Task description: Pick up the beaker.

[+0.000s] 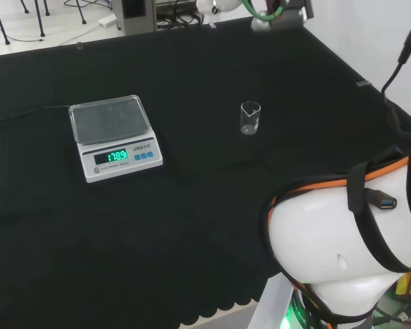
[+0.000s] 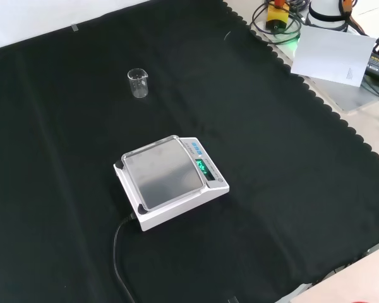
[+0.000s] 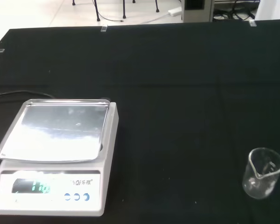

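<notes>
A small clear glass beaker (image 1: 250, 118) stands upright and alone on the black cloth, right of the scale in the head view. In the front view the beaker (image 2: 138, 83) is beyond the scale, toward the upper left. The wrist view has the beaker (image 3: 263, 173) close by, its spout turned toward the scale, and it looks empty. Nothing touches it.
A white electronic scale (image 1: 115, 137) with a steel pan and lit green display sits left of the beaker in the head view; its black cable (image 2: 119, 259) trails off. The scale (image 3: 56, 154) is large in the wrist view. The arm's white link (image 1: 342, 233) is at lower right.
</notes>
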`<state>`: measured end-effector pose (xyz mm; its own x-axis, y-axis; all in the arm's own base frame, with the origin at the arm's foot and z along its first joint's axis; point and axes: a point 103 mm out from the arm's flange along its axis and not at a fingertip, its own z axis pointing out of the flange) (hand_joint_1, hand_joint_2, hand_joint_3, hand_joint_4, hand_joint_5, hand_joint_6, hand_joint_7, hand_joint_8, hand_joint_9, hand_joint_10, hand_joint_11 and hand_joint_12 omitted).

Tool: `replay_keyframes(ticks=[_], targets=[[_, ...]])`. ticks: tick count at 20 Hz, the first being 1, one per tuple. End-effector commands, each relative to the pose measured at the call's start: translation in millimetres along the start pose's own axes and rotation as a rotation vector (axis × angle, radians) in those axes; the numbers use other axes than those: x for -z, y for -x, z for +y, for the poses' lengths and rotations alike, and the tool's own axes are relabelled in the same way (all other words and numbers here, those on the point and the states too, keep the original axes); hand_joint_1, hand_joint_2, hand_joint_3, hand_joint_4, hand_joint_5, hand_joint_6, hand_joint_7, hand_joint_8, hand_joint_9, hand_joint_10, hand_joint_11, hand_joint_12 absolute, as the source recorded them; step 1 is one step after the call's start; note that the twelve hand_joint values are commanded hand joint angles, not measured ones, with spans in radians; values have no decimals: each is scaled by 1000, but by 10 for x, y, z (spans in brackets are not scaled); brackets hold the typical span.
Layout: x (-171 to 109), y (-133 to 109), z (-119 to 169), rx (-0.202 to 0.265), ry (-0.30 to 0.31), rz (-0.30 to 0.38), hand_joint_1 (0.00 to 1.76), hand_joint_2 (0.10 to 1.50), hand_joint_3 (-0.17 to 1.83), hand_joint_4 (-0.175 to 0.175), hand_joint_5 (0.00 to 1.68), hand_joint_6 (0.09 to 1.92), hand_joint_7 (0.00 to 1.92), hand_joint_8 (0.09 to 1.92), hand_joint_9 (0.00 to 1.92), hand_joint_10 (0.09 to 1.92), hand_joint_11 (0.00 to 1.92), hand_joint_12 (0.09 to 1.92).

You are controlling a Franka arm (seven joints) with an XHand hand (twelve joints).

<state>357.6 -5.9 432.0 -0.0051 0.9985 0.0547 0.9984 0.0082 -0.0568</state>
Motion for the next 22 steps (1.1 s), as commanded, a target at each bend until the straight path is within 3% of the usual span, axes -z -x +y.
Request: replay_keyframes(ticks=[1, 4, 10, 16, 22], targets=[[-699, 263, 274, 27, 122, 12, 713, 1152, -175, -28, 507, 505, 465, 729, 664, 743, 282, 1381], [-959, 383, 355, 17, 134, 22, 736, 1154, -175, -35, 512, 699, 509, 741, 712, 737, 338, 1360], [-1378, 572, 565, -31, 32, 39, 762, 1158, -175, -39, 541, 798, 538, 755, 740, 740, 372, 1353], [-1458, 528, 635, -89, 5, 83, 767, 1160, -175, -41, 541, 817, 536, 758, 741, 742, 376, 1354], [-1541, 450, 680, -86, 14, -34, 769, 1159, -175, -41, 538, 821, 532, 758, 736, 743, 377, 1355]])
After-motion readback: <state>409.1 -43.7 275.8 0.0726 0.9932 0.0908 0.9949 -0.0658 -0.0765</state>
